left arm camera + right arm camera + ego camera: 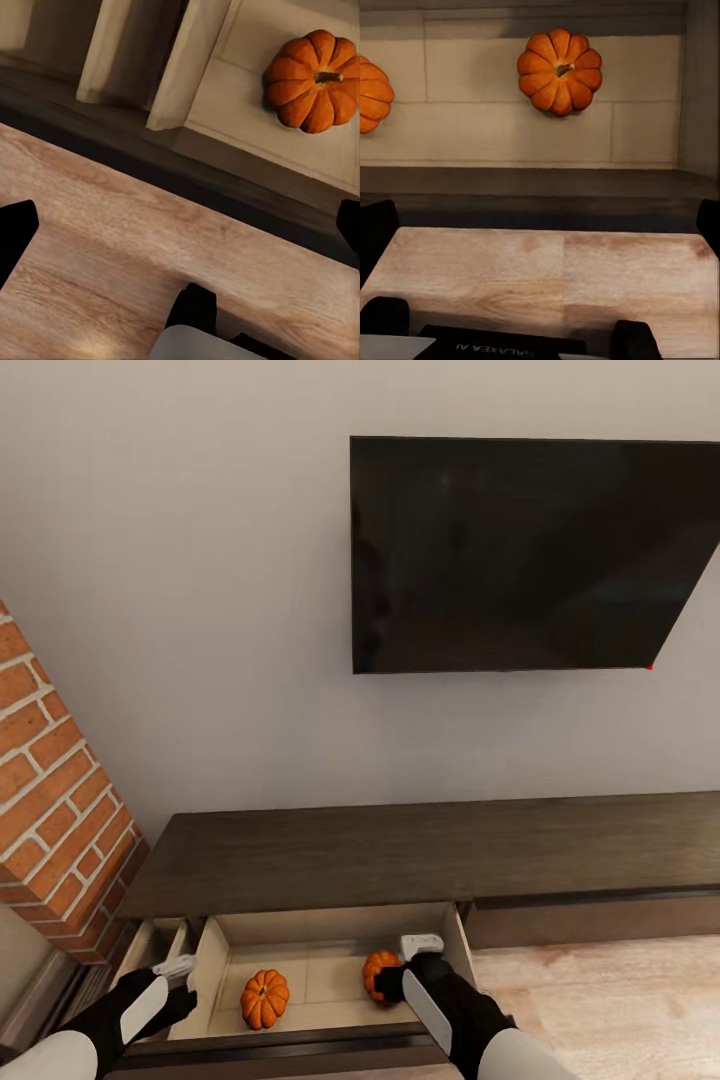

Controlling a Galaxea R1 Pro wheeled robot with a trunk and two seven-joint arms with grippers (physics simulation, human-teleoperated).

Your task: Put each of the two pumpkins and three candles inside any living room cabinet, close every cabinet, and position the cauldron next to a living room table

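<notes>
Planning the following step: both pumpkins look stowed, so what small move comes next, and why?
Probably lift the right hand clear of the open beige-lined drawer. Both bright-orange ribbed pumpkins rest inside, neither held, and no candles are in view.

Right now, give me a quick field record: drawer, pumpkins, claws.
drawer: open, beige inside, in dark cabinet
pumpkins in drawer: two, left pumpkin, right pumpkin, apart
left claw: open, empty, by drawer's left front corner
right claw: open, empty, beside right pumpkin
candles: none seen
wall: TV above cabinet
</notes>
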